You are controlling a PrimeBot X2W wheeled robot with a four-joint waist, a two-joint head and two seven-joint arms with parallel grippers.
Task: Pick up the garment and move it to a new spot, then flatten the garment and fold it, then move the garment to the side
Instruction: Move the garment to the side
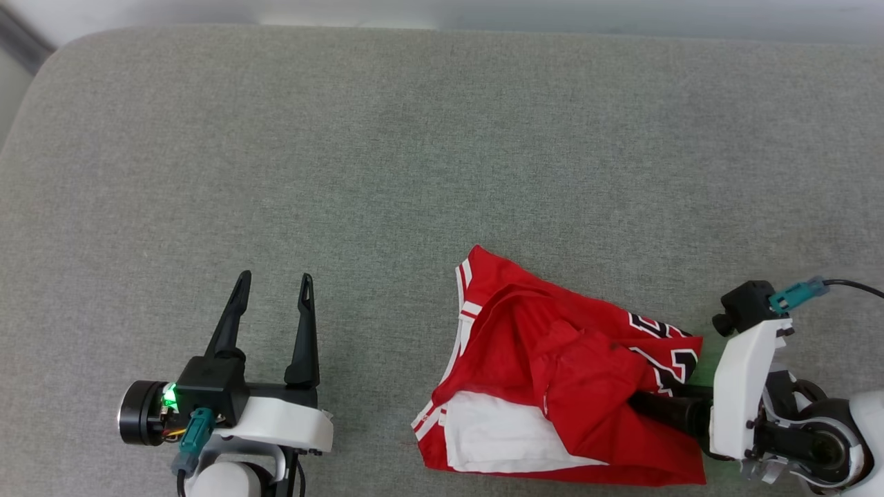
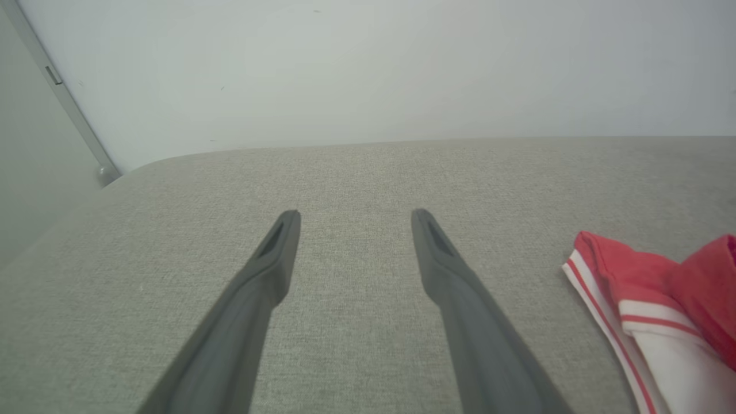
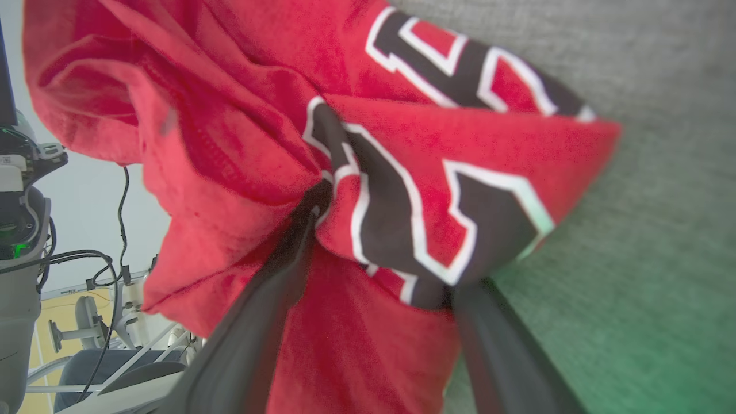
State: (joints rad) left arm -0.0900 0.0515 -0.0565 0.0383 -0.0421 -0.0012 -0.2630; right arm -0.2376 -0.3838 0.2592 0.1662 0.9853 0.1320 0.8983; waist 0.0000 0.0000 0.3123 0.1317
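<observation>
- A red sports jersey, the garment [image 1: 552, 373], lies crumpled on a table [image 1: 414, 138] padded in grey woven fabric, at the near edge, right of centre in the head view.
- A white sleeve [image 1: 497, 435] with red-and-white striped trim [image 1: 461, 304] shows on its left side. Black white-edged lettering [image 1: 663, 352] shows on its right side.
- The right pincer [image 3: 382, 250] reaches into the garment from the right. Its two dark fingers stand spread wide, with red cloth draped over their tips and bunched between them; it isn't clenched.
- The left pincer [image 1: 275, 277] is released, fingers apart with nothing between them. It hovers over bare table, well to the left of the garment and apart from it.
- A pale wall [image 2: 368, 69] rises behind the table's far edge.
</observation>
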